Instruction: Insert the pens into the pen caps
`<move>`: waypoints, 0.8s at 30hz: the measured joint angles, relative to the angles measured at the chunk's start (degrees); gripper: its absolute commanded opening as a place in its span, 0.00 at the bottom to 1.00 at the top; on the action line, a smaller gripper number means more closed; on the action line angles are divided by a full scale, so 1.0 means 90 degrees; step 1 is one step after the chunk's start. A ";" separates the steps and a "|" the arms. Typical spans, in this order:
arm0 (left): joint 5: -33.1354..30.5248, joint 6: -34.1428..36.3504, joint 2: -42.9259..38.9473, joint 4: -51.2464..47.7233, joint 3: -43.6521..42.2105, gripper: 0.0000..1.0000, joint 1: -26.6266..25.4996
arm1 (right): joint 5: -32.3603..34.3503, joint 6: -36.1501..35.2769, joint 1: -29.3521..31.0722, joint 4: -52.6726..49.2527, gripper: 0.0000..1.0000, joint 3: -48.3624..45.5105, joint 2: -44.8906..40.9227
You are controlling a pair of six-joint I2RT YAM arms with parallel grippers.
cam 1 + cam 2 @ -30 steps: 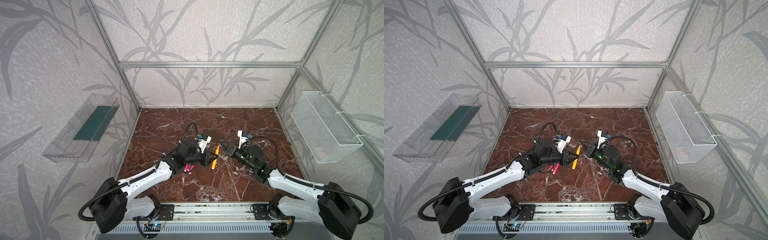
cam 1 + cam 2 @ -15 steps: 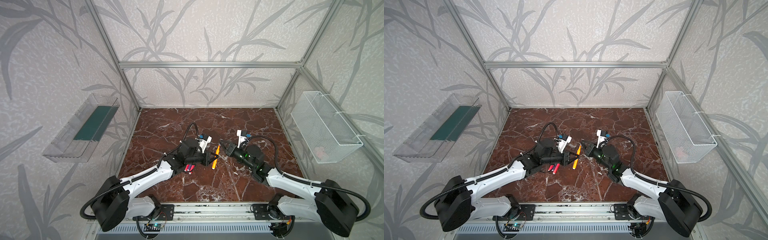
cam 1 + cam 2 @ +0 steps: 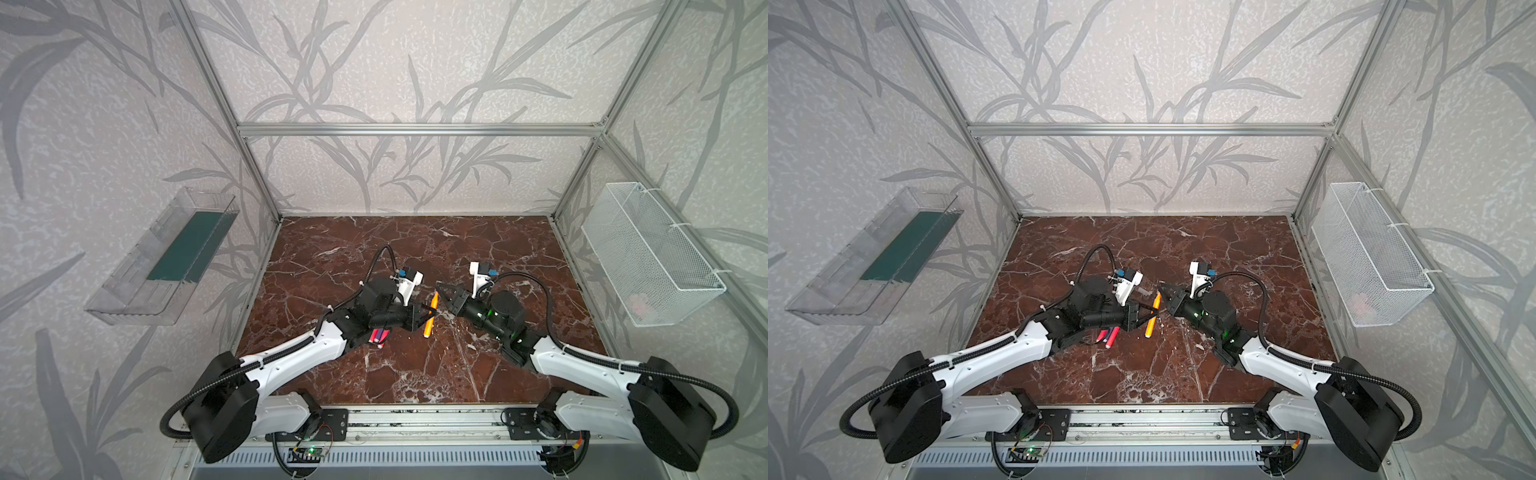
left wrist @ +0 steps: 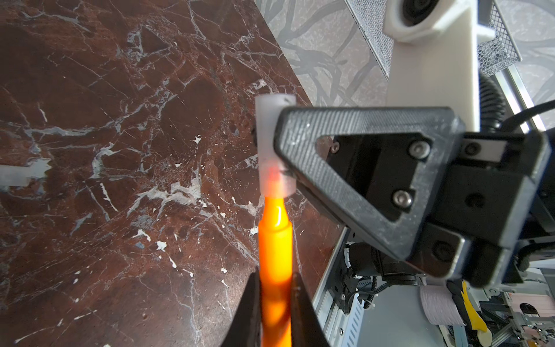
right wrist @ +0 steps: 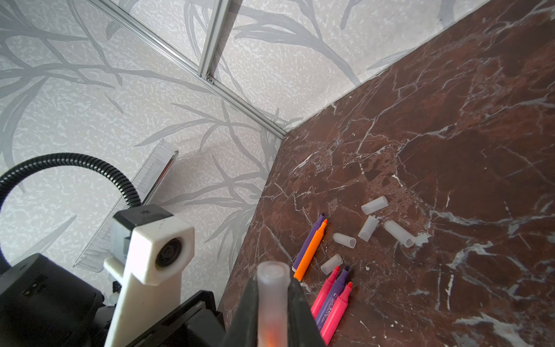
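Brown marble tabletop (image 3: 415, 374), leaf-patterned walls (image 3: 415, 62) behind. Mid-frame in both top views, two arms meet nose to nose. Left jaws closed on orange pen (image 4: 274, 255); right jaws closed on translucent cap (image 4: 271, 144). Pen tip sits just inside cap mouth, barrel outside. Right wrist view, centre right: five loose caps (image 5: 368, 228) scattered on tabletop. Beside them, purple pen (image 5: 308, 240) alongside second orange pen (image 5: 311, 249). Lower in frame, two pink pens (image 5: 338, 312) flank second purple pen (image 5: 333, 296).
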 measured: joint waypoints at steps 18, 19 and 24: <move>-0.0313 0.0063 0.0136 -0.0554 0.0410 0.00 0.0080 | 0.0799 -0.0311 0.0481 -0.0760 0.00 0.0328 -0.0012; -0.0330 0.0075 0.0138 -0.0597 0.0440 0.00 0.0085 | 0.0806 -0.0379 0.0488 -0.0848 0.00 0.0384 -0.0015; -0.0155 0.0121 0.0138 -0.0668 0.0461 0.00 0.0194 | 0.0682 -0.0631 0.0491 -0.0833 0.00 0.0401 -0.0012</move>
